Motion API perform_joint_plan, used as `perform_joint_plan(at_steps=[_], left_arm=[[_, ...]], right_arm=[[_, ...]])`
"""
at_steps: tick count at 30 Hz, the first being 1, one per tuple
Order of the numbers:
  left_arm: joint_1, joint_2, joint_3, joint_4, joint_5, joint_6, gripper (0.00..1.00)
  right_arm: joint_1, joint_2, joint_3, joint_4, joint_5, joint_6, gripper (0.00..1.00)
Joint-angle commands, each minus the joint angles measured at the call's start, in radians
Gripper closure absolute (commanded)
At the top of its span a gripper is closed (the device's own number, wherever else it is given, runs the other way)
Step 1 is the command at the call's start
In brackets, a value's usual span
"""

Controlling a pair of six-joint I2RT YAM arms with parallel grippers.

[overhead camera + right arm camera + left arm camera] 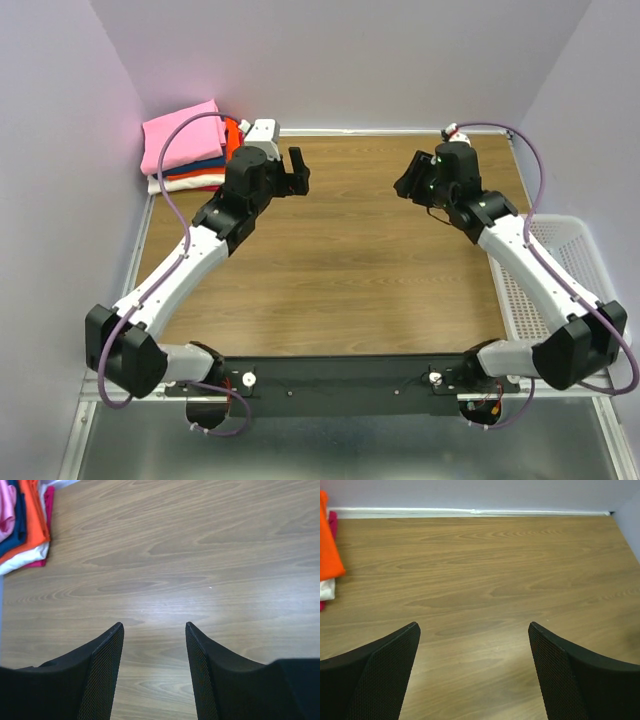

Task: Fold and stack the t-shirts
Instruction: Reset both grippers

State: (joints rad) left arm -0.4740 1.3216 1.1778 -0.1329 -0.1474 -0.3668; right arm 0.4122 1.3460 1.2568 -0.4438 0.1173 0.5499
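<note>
1. Shirts lie in one folded stack at the far left corner of the table, close to the wall. Pink is on top, then navy, orange, white and red. Tucked there, the stack leaves the middle free for folding.
2. Left gripper hovers just right of the stack with its jaws spread wide and nothing in them. Only bare wood shows between them.
3. Right gripper hangs over the far right of the table, jaws partly apart and empty too, turned toward the stack.
4. Basket stands beside the right arm, and no cloth shows in the part that is visible.
5. With no loose shirt in view and both grippers free, the job looks finished or nearly so.
</note>
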Motion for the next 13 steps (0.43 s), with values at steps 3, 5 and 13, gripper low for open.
perform_joint_plan(at_steps=[3, 5, 13], left_arm=[[-0.054, -0.088, -0.018, -0.042, -0.006, 0.095, 0.04], [-0.054, -0.113, -0.018, -0.053, -0.011, 0.133, 0.04], [-0.054, -0.150, -0.009, -0.059, -0.014, 0.220, 0.04]], right_arm=[[0.002, -0.113, -0.111, 0.036, 0.152, 0.021, 0.41], [0.002, -0.157, -0.149, 0.059, 0.176, 0.024, 0.44], [0.004, -0.194, -0.162, 0.085, 0.240, 0.031, 0.43]])
